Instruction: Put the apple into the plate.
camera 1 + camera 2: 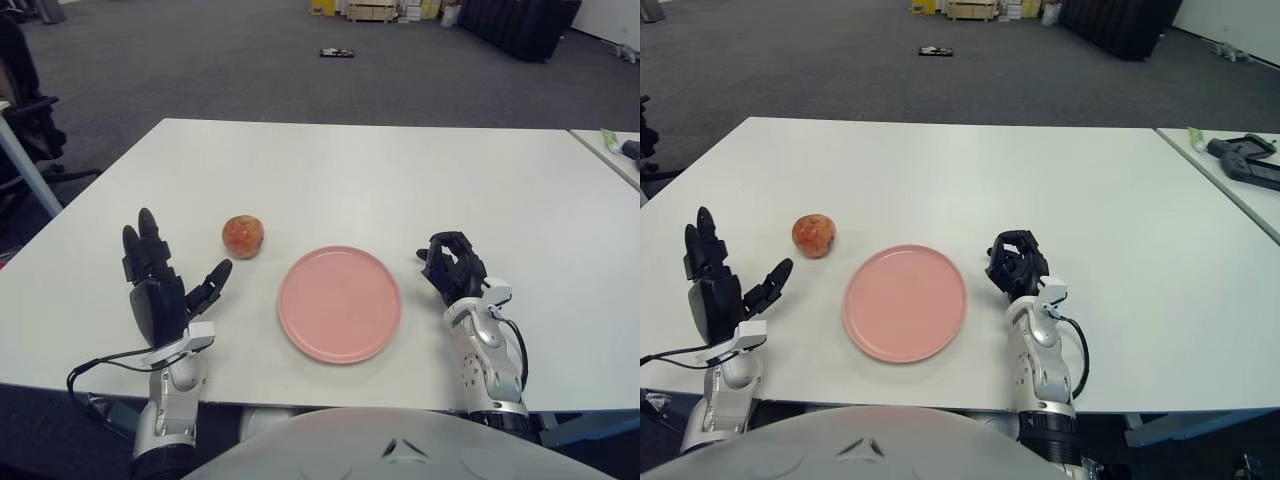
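Your left hand (160,295) stands with fingers spread wide, holding nothing, near the apple (243,236) — which rests on the surface (400,180) just beyond the plate's (340,304) left rim — so wrap it squarely before lifting; right hand (455,270) curled, idle.

No text, label, brand, number or sign can be read anywhere in these views. The apple (243,236), the pink plate (340,304) and the white table (400,180) carry no visible markings. The boxes on the floor at the top of the frame (372,9) and the small dark object lying on the carpet (336,52) are too small for any print to be made out, and the same goes for the items on the neighbouring table at the right edge (1245,160).
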`<state>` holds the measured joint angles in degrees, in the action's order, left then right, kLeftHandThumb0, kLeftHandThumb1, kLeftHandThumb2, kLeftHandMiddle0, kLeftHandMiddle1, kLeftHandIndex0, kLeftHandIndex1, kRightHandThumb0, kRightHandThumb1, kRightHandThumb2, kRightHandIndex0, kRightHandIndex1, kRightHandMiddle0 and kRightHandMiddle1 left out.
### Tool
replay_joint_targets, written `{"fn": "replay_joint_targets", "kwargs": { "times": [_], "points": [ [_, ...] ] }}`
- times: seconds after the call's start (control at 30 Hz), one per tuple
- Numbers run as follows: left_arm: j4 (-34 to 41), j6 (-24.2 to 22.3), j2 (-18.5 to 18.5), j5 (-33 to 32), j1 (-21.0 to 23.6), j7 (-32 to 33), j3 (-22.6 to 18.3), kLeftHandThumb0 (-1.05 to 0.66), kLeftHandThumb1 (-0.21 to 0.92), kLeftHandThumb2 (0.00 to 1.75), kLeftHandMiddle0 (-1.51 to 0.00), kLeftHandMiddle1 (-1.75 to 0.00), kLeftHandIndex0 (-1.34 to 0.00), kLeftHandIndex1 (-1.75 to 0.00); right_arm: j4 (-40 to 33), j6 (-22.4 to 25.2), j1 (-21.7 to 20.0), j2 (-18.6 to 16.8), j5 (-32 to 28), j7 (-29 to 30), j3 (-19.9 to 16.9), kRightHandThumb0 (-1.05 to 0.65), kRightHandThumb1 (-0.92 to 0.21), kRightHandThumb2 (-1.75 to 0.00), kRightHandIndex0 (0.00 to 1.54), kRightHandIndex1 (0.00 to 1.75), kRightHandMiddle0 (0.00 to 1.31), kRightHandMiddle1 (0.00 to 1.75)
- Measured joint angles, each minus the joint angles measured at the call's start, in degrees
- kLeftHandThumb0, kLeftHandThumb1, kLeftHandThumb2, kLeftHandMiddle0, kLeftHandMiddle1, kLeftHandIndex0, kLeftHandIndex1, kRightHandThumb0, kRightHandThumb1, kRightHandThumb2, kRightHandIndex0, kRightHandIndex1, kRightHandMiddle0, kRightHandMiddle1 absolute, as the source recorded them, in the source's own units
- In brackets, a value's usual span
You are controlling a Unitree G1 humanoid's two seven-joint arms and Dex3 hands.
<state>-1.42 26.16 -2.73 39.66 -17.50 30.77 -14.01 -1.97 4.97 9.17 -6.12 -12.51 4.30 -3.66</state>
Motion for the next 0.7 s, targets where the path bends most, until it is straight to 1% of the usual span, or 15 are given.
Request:
{"fn": "replay_joint_targets", "kwargs": {
  "times": [0.1, 0.27, 0.37, 0.47, 0.57, 0.7],
  "points": [
    [1.7, -1.4, -2.9, -2.0, 0.2, -5.3, 1.7, -1.05, 0.75, 0.44, 0.00, 0.00, 0.00, 0.00, 0.2, -0.1, -0.1, 0.0, 0.0, -0.2, 0.3, -0.01, -0.55, -0.97, 0.52, 1.50, 0.32, 1.75],
    [-1.3, -1.1, -9.8, -4.4, 1.8, -12.6, 4.0, -1.05, 0.76, 0.43, 0.00, 0.00, 0.00, 0.00, 0.4, -0.3, -0.2, 0.0, 0.0, -0.4, 0.3, -0.01, -0.53, -0.99, 0.53, 1.50, 0.32, 1.75],
    [-1.9, -1.1, -13.0, -5.4, 1.8, -15.5, 4.8, -1.05, 0.76, 0.44, 0.00, 0.00, 0.00, 0.00, 0.4, -0.3, -0.1, 0.0, 0.0, -0.4, 0.2, -0.01, -0.53, -0.99, 0.53, 1.49, 0.33, 1.75],
    [-1.8, -1.7, -15.2, -5.7, 1.8, -18.1, 5.8, -1.05, 0.75, 0.43, 0.00, 0.00, 0.00, 0.00, 0.4, -0.2, -0.1, 0.0, -0.1, -0.3, 0.1, -0.01, -0.53, -0.99, 0.52, 1.50, 0.33, 1.75],
    [-1.4, -4.7, -16.7, -5.2, 2.1, -20.9, 7.0, -1.05, 0.75, 0.43, 0.00, 0.00, 0.00, 0.00, 0.4, -0.1, -0.1, 0.0, -0.2, 0.0, 0.0, -0.01, -0.53, -0.99, 0.51, 1.51, 0.33, 1.75],
    [-1.4, -7.8, -17.9, -4.5, 2.7, -22.8, 8.5, -1.05, 0.75, 0.43, 0.00, 0.00, 0.00, 0.00, 0.4, -0.1, -0.1, 0.0, -0.2, 0.1, -0.1, -0.01, -0.53, -0.99, 0.51, 1.52, 0.33, 1.75]
  ]
}}
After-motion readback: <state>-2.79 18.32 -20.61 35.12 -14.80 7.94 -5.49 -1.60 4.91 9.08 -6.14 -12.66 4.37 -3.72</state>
